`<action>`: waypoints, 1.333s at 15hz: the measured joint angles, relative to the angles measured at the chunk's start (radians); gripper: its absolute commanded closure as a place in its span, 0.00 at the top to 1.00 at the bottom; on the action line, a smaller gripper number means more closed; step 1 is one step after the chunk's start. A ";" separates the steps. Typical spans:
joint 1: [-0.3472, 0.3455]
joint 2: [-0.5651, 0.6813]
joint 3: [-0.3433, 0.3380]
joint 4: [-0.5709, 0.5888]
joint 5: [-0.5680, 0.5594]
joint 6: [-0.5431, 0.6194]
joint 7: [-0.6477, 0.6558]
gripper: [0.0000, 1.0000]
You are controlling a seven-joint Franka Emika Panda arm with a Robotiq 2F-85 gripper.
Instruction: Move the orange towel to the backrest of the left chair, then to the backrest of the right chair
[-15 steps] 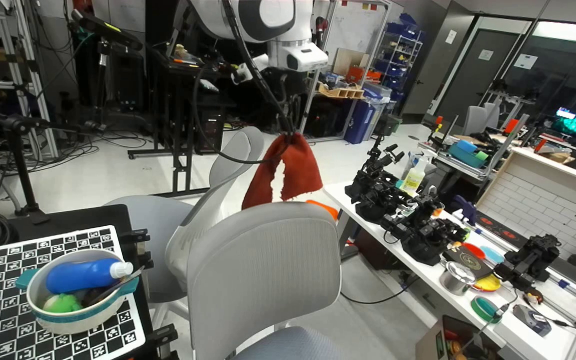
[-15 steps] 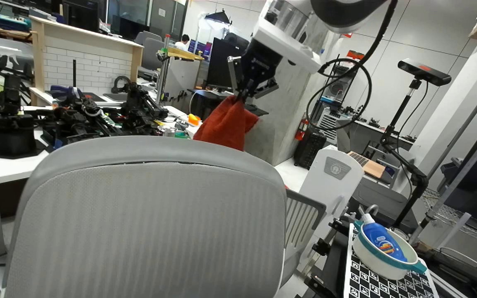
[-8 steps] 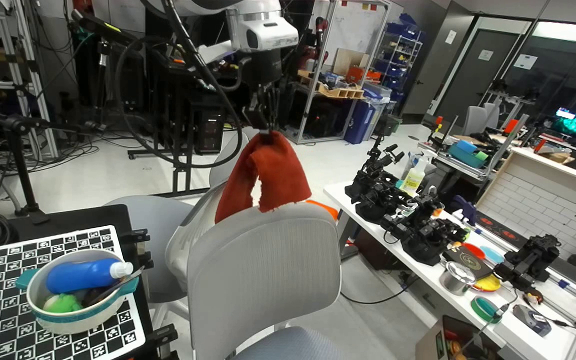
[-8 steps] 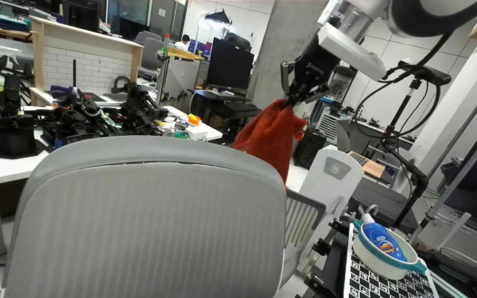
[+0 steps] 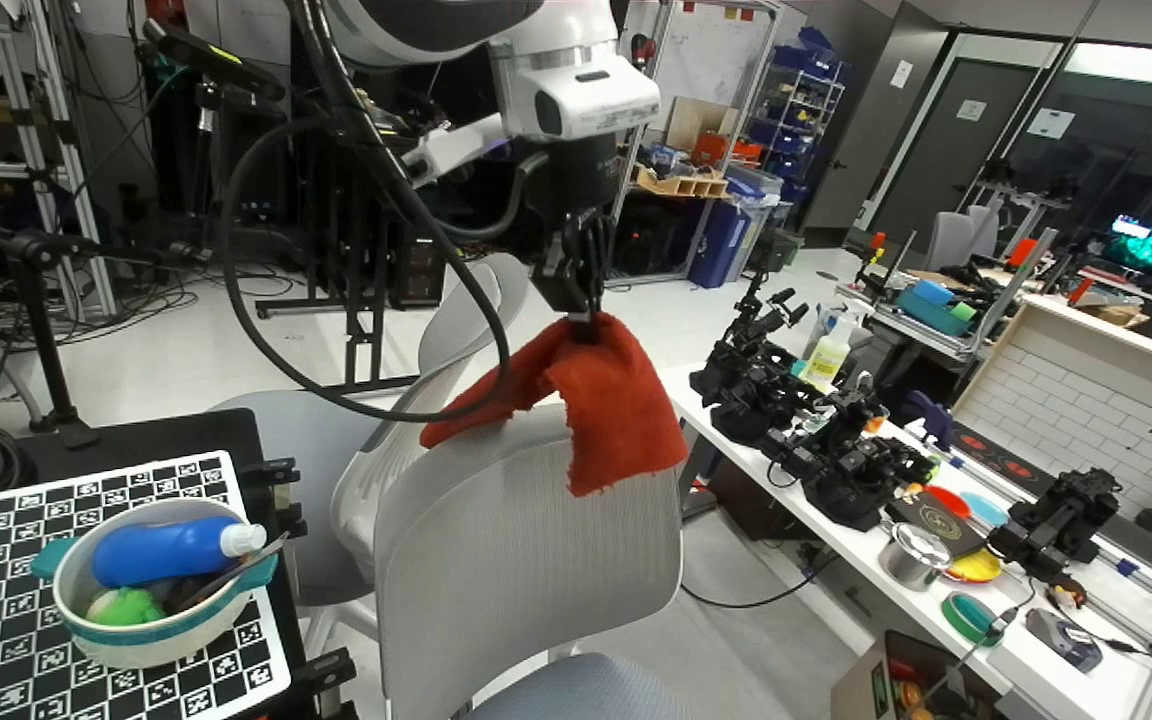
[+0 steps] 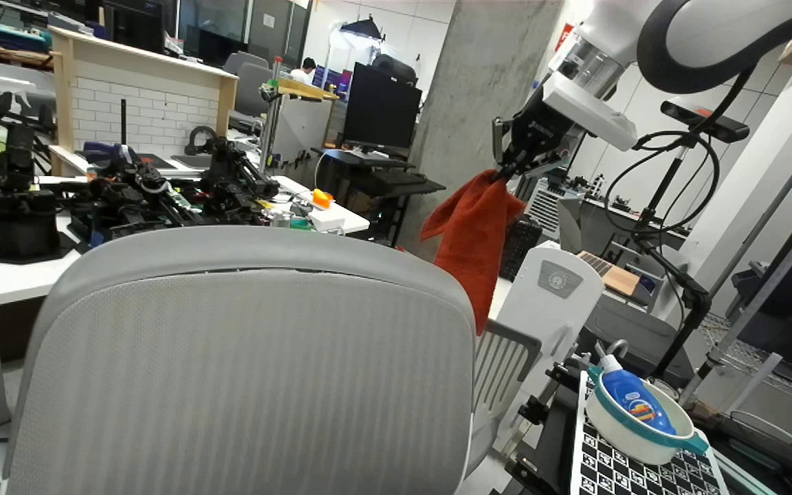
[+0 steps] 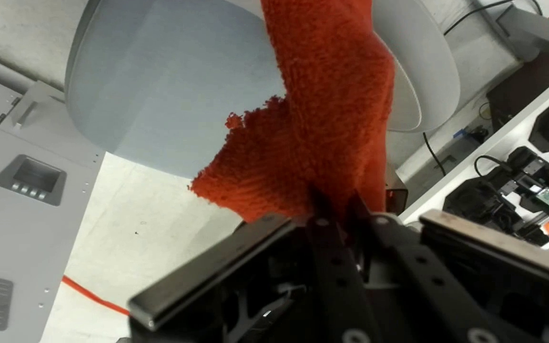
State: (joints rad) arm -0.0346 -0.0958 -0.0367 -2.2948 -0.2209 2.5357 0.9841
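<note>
The jaws are clenched on the orange towel (image 5: pixel 626 420), pinching a peak of it so that its ends fall apart; in the wrist view their tips sink into the cloth. In an exterior view the towel drapes at the top edge of the near chair's backrest (image 5: pixel 526 570): one flap hangs over the face turned to the camera, while the other appears to pass behind the rim, toward the rear chair (image 5: pixel 386 470). That straddle is likely deliberate, since weight on both sides should keep the cloth from sliding off once released. In an exterior view it hangs beyond a large grey backrest (image 6: pixel 245 378); whether they touch there cannot be told. Nor is it clear which chair the task calls left or right. The robot arm (image 5: pixel 586 95) presumably holds the peak above the rim so the flaps can settle before letting go.
</note>
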 measured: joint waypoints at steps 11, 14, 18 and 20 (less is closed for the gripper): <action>0.081 0.189 0.037 0.161 -0.015 0.036 0.016 0.05; 0.113 0.205 0.037 0.206 -0.026 0.034 0.023 0.05; 0.127 0.224 0.037 0.244 -0.026 0.034 0.023 0.05; 0.127 0.231 0.035 0.250 -0.026 0.034 0.023 0.05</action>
State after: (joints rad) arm 0.0922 0.1353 -0.0013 -2.0445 -0.2467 2.5693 1.0069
